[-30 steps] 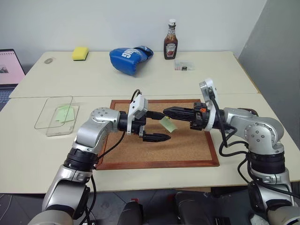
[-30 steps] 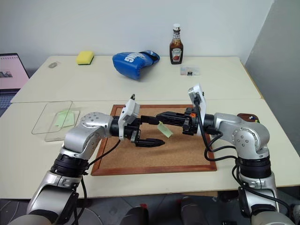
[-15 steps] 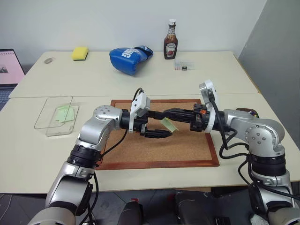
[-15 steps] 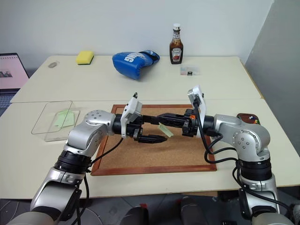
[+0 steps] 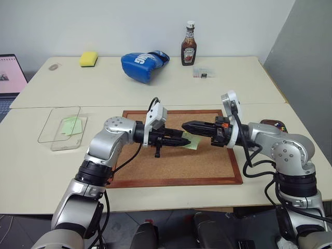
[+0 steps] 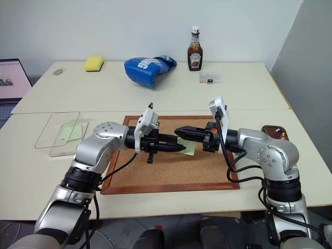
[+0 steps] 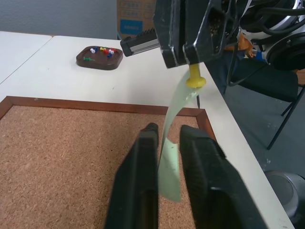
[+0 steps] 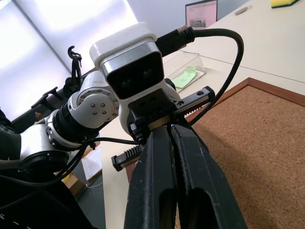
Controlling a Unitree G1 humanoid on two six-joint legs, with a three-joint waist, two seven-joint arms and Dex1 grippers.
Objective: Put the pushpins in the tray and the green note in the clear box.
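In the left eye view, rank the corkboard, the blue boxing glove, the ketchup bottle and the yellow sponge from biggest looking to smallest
1. corkboard, by far the largest and also nearest the camera.
2. blue boxing glove.
3. ketchup bottle.
4. yellow sponge, smallest.

The last three stand about equally far back, so their order is fair.

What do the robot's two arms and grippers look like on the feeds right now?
Both arms are silver-grey metal with rounded joint housings and black bands between segments. Loose black cables loop along each forearm. Each wrist carries a white camera block with a dark lens strip. The left gripper and right gripper each have two long black fingers with ridged inner pads.
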